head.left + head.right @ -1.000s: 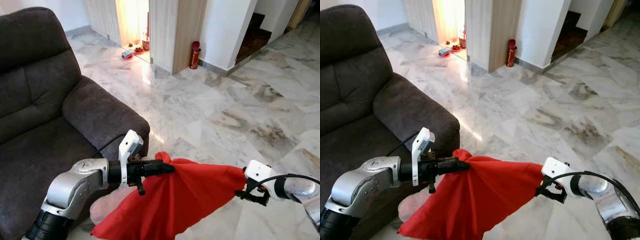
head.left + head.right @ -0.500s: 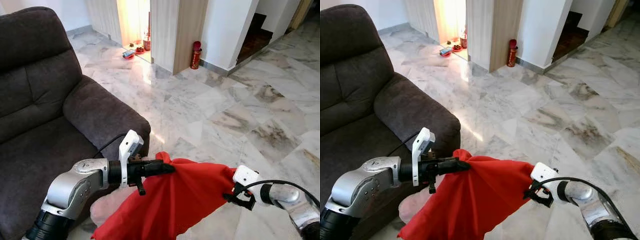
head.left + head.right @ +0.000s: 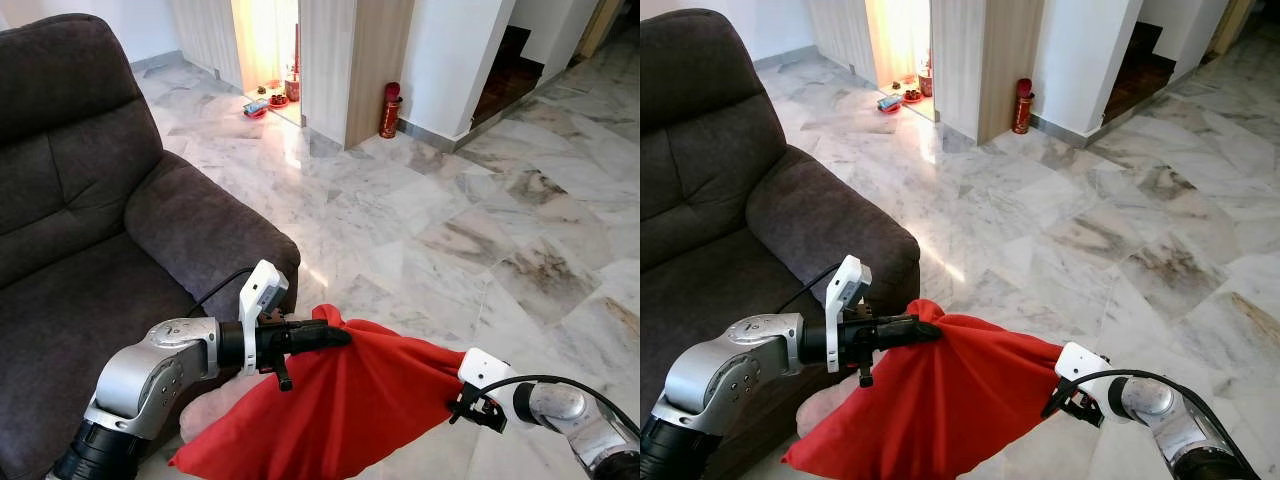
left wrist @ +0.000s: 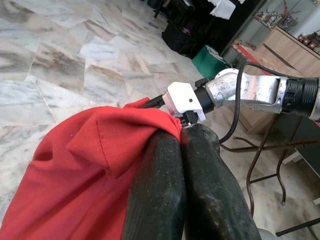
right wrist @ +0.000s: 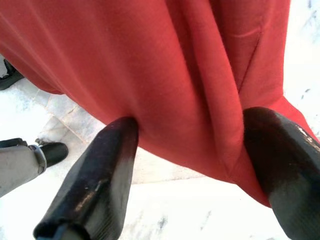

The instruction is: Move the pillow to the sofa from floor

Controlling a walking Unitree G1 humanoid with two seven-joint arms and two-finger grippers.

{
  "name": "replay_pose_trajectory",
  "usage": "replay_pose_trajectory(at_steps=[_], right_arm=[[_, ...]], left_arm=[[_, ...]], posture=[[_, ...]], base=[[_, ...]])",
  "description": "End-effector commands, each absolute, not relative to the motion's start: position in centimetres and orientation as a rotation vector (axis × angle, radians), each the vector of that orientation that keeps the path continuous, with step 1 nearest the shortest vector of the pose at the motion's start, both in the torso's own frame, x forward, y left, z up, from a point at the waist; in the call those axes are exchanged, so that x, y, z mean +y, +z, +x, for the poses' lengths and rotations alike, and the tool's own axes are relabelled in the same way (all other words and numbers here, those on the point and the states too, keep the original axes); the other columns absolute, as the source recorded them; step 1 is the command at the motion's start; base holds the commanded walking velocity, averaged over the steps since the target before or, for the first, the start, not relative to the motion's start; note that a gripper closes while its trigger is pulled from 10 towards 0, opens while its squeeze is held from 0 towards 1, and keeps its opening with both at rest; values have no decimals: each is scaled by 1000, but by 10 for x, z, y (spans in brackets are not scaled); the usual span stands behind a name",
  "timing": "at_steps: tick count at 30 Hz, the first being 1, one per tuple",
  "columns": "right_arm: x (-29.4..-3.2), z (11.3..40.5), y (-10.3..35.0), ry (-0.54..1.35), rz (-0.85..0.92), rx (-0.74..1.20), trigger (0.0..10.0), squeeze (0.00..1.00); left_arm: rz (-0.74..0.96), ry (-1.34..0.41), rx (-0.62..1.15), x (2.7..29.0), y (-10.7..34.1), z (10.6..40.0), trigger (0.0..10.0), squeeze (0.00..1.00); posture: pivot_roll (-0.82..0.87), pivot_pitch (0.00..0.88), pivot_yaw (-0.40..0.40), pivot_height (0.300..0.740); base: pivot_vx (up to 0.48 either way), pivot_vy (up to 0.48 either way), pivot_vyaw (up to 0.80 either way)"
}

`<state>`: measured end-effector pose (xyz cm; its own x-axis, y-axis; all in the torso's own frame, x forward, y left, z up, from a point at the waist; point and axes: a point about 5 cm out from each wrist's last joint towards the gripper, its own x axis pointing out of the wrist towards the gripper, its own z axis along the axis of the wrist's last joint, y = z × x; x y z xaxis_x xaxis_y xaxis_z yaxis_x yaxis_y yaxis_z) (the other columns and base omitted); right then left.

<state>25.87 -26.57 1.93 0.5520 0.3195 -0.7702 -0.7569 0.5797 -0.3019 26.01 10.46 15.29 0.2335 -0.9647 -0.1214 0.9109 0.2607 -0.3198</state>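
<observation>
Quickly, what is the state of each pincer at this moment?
Left pincer: closed on a corner of the red pillow.
Right pincer: open, fingers apart with the pillow's edge between them.

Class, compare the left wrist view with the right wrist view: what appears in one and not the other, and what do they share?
Left wrist view alone: the left tool shut on a bunched corner of the pillow, the right arm beyond it, and dark furniture far off.

Right wrist view alone: the right tool with its fingers apart against hanging cloth, and a grey metal leg with a black rubber foot on the floor.

Both: the red pillow and the marble floor.
</observation>
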Motion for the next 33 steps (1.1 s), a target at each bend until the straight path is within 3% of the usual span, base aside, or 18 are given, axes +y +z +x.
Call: replay_pose_trajectory(at_steps=[1,33], right_arm=[[-267,261,20,678,-679,721,0,0],[-248,258,14,728,-575,684,0,0]], left_arm=[[-186,-1370,194,98,178,257,10000,0],[-186,-1363,184,98,179,260,10000,0]], posture=[[-11,0,-16,740],[-14,0,-16,740]], base=[[0,0,0],[0,0,0]])
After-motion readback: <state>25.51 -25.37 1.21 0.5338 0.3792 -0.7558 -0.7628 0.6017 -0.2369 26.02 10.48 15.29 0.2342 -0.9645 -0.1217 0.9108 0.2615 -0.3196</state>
